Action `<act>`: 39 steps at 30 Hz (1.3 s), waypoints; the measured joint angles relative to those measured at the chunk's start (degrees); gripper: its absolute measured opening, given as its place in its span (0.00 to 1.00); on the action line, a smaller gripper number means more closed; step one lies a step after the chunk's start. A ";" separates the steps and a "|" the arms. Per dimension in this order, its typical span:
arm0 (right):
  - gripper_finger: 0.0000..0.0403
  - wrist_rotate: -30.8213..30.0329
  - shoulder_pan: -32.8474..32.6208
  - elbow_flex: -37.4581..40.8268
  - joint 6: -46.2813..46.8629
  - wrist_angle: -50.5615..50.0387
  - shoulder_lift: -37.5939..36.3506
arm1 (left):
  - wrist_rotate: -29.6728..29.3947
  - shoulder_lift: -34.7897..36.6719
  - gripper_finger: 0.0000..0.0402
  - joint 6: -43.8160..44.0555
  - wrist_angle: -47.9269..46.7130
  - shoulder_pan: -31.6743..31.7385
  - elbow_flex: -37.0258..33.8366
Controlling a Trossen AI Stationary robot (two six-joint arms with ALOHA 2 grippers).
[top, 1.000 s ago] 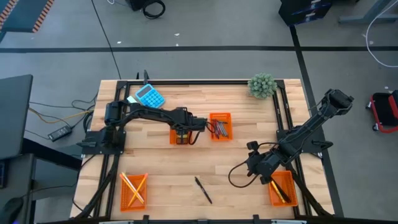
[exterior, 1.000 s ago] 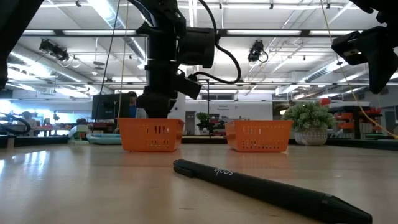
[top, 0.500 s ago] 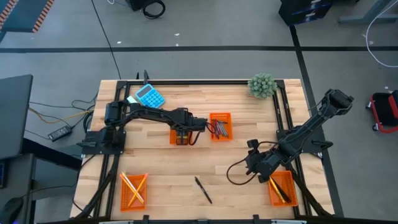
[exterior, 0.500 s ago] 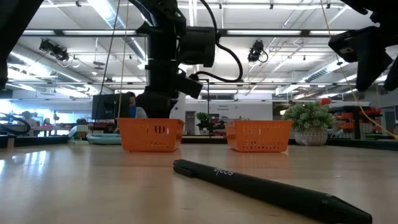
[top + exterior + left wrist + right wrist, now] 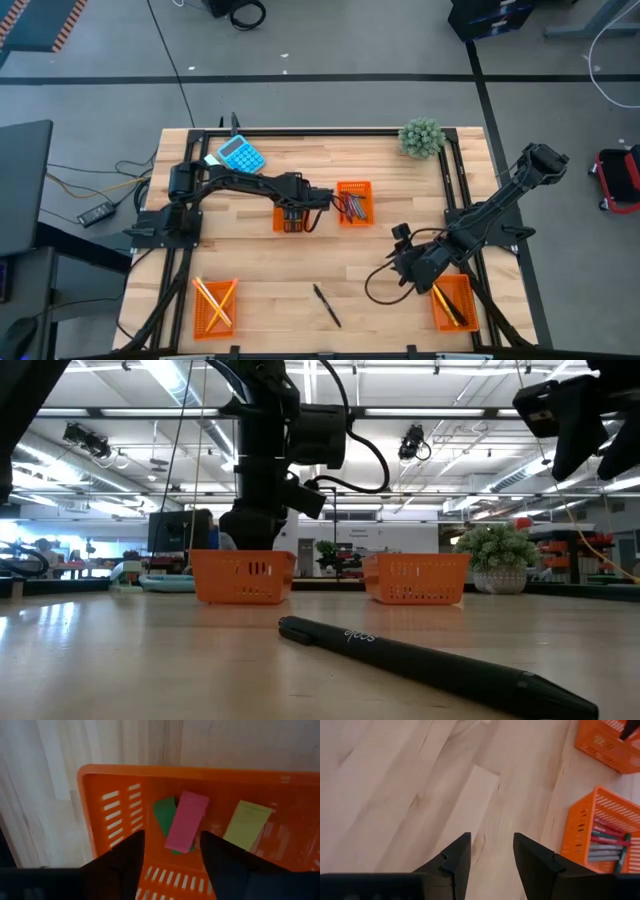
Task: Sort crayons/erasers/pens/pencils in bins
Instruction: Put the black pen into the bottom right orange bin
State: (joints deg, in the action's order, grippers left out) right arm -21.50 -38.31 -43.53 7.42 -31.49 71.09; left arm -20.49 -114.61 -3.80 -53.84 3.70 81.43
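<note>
My left gripper [image 5: 172, 862] hangs open over an orange bin [image 5: 290, 218] at the table's middle and points steeply down. In that bin [image 5: 95, 795] a pink eraser [image 5: 186, 820] lies partly on top of a green eraser [image 5: 162, 815], with a yellow eraser [image 5: 247, 824] beside them. My fingers stand above them and touch nothing. A second bin [image 5: 354, 203] holds crayons [image 5: 605, 842]. My right gripper [image 5: 400, 262] hovers open over bare wood [image 5: 492, 855]. A black pen [image 5: 326, 305] lies on the table near the front edge.
A bin with yellow pencils [image 5: 214, 305] sits at the front left. Another bin [image 5: 452, 302], at the front right, holds pens. A blue calculator [image 5: 240, 154] and a small green plant [image 5: 421, 137] stand at the back. Bare wood lies around the black pen [image 5: 420, 660].
My right gripper has rolled about its own axis and drifted slightly away from the front-right bin, toward the table's middle. My left arm has stayed over the eraser bin.
</note>
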 joint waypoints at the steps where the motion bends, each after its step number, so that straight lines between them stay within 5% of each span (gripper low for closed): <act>1: 0.38 0.00 0.04 -0.11 0.86 0.06 0.00 | 0.00 0.00 0.51 0.07 -0.01 0.00 0.00; 11: 0.38 0.05 0.04 -0.09 2.03 -0.09 0.00 | -3.69 0.00 0.58 0.35 -5.85 -0.22 3.43; 19: 0.38 0.06 0.31 -0.09 0.58 -0.13 0.00 | -3.72 0.00 0.55 4.32 -18.94 -1.26 14.68; 25: 0.38 0.09 0.31 -0.09 9.36 -2.19 0.00 | -6.32 0.00 0.50 10.04 -24.54 -4.28 24.98; 32: 0.38 -6.29 0.31 0.52 11.50 0.83 0.00 | -16.33 0.09 0.43 10.37 -13.79 -9.08 30.13; 39: 0.38 -16.72 0.31 7.66 7.57 13.45 0.00 | -17.23 0.12 0.35 -1.50 5.89 -11.11 22.94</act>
State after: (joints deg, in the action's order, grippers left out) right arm -38.22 -38.00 -35.87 14.99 -18.04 71.08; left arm -37.72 -114.49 -5.30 -47.95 -7.40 104.37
